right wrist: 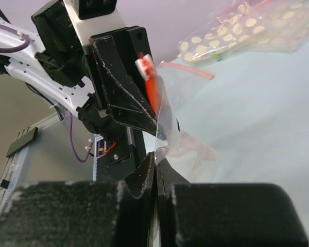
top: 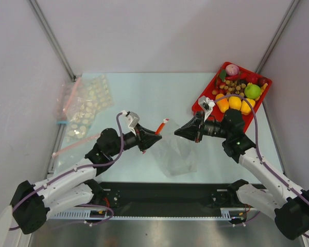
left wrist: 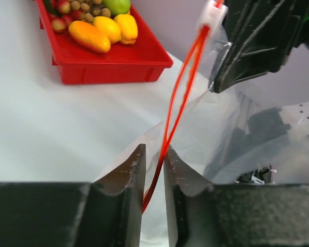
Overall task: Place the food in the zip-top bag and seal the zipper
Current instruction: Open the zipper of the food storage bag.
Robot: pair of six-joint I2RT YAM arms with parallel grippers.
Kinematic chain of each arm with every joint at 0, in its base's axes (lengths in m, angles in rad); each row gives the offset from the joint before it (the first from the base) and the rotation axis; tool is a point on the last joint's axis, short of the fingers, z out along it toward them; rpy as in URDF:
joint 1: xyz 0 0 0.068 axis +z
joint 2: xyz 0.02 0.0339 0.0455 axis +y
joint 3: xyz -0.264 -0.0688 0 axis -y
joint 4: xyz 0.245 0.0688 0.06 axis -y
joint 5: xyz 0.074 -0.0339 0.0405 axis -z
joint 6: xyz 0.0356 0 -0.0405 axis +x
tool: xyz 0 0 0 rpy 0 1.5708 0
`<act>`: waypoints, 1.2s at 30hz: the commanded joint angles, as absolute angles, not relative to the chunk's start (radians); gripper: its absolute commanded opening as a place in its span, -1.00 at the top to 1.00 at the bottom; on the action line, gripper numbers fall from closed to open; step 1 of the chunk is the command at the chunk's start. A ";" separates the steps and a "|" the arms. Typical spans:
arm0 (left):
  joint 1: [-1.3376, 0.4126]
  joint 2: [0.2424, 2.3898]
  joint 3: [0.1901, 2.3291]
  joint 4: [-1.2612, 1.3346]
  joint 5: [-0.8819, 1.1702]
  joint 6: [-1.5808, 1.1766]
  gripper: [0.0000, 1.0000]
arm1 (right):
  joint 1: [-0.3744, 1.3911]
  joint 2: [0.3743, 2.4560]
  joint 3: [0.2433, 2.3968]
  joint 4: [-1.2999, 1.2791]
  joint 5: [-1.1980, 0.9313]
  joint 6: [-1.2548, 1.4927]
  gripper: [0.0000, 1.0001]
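Observation:
The clear zip-top bag point(top: 177, 154) hangs between my two grippers above the table. Its red-orange zipper point(top: 162, 126) points up and ends in a white slider point(left wrist: 213, 13). My left gripper point(top: 152, 139) is closing on the zipper strip point(left wrist: 175, 103), which runs between its fingers point(left wrist: 136, 170). My right gripper point(top: 181, 133) is shut on the bag's opposite clear edge point(right wrist: 162, 128). The food point(top: 235, 102) lies in a red tray point(top: 212, 82) at the back right: orange and yellow fruits, a green one point(top: 253, 91), a purple one point(top: 232, 69) and brown nuts point(top: 234, 85). No food shows in the bag.
Clear bags printed with white dots point(top: 87, 105), with pink and blue strips, lie at the back left and also show in the right wrist view point(right wrist: 237, 31). The red tray shows in the left wrist view point(left wrist: 113, 67). White walls close in the table on three sides.

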State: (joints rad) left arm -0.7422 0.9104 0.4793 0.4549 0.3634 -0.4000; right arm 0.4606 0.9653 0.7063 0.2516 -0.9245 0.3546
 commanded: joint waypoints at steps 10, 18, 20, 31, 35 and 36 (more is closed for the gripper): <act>-0.756 0.911 0.575 0.255 0.094 -0.431 0.99 | 0.541 0.885 0.713 0.138 -0.608 0.253 -0.30; -0.755 0.781 0.557 0.074 -0.267 -0.548 0.99 | 0.915 0.877 0.716 0.092 -0.050 0.054 -0.43; -0.755 0.741 0.546 0.058 -0.307 -0.578 0.99 | 1.009 0.926 0.704 0.141 0.063 0.031 -0.43; -0.755 0.591 0.471 0.045 -0.376 -0.678 0.99 | 1.279 1.007 0.626 0.432 0.693 -0.052 -0.54; -0.755 0.595 0.474 0.034 -0.387 -0.693 1.00 | 1.279 0.908 0.578 0.469 0.810 -0.058 -0.64; -0.755 0.595 0.476 0.029 -0.390 -0.695 0.99 | 1.281 0.887 0.568 0.482 0.814 -0.067 -0.68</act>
